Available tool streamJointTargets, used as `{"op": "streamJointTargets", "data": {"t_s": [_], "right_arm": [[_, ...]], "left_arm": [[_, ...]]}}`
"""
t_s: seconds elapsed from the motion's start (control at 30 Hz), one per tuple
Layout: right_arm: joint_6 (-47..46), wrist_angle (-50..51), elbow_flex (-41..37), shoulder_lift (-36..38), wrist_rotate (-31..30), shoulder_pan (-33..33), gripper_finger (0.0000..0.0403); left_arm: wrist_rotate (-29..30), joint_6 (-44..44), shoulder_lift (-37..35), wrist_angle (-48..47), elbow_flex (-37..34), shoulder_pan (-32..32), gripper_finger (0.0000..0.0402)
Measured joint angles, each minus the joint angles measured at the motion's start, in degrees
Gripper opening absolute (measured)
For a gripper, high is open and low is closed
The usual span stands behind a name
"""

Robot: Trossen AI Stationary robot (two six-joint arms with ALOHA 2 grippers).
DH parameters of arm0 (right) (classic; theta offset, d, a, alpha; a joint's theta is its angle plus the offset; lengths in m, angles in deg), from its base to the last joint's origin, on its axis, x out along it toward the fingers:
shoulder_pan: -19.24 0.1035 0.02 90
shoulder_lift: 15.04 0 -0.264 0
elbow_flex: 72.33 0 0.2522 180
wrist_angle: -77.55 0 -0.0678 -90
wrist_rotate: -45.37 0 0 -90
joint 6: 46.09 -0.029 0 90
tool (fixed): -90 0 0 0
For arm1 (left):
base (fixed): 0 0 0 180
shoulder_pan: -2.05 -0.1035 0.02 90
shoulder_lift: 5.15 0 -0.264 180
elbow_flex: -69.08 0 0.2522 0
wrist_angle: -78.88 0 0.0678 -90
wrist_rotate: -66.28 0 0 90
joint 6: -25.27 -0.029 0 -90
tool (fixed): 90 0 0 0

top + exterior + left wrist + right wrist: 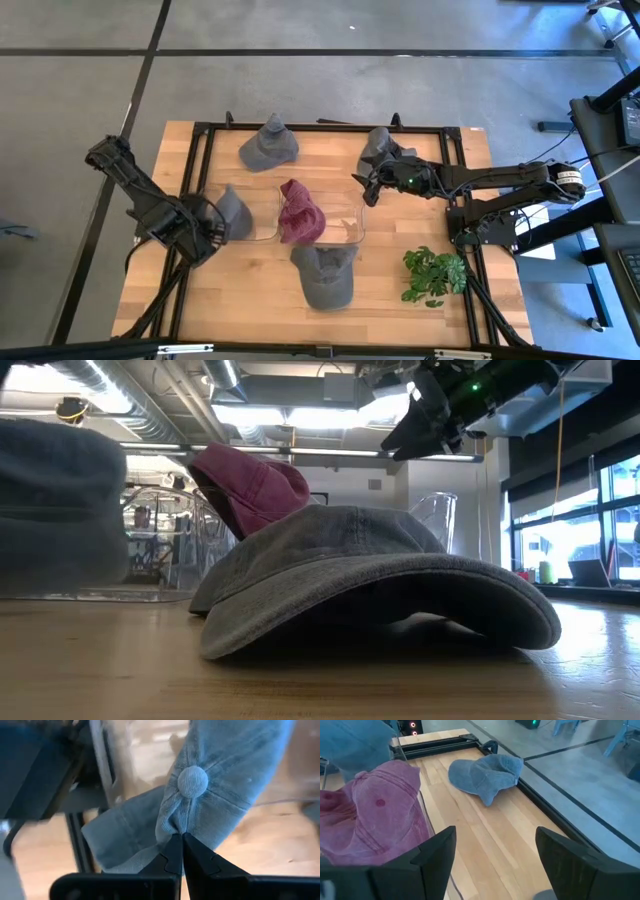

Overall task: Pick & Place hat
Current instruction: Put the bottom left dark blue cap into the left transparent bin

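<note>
Several caps are in view. A maroon cap (300, 212) lies in a clear bin (352, 232) at the table's middle. One grey cap (325, 275) rests on its brim near the near edge, and two more (268, 146) (378, 145) lie toward the far edge. My left gripper (213, 226) is shut on another grey cap (233, 212) at the bin's left end. My right gripper (362, 186) hovers open over the bin's right end, touching nothing. Its wrist view shows the maroon cap (380, 805) below it. My left gripper (182, 845) pinches a gathered fold of the grey cap's crown (175, 822), just beside the top button (192, 781). The fingers come from the table's left, slanting down. The cloth bunches at the fingertips and the rest of the cap hangs slack past them.
A black frame (200, 150) runs round the table top. A small green plant (434, 274) stands near the right near corner. The near grey cap (370, 575) fills the low view, with the maroon cap (250, 485) behind it. Bare wood lies between the caps.
</note>
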Motion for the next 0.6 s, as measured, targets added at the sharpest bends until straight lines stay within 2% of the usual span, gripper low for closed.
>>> {"op": "streamJointTargets", "data": {"t_s": [0.13, 0.33, 0.5, 0.6], "right_arm": [[-0.1, 0.8, 0.0, 0.0, 0.1, 0.0, 0.0273], [-0.2, 0.8, 0.0, 0.0, 0.1, 0.0, 0.0273], [-0.3, 0.8, 0.0, 0.0, 0.5, 0.0, 0.0273], [-0.3, 0.8, 0.0, 0.0, 0.5, 0.0, 0.0273]], "left_arm": [[-0.1, 0.6, 0.0, 0.0, 0.0, 0.0, 0.0003], [6.3, -3.2, 0.0, 0.0, 0.0, 0.0, 0.0003], [6.4, -4.9, 0.0, 0.0, 0.0, 0.0, 0.0007], [6.7, -4.9, 0.0, 0.0, 0.0, 0.0, 0.0023]]}}
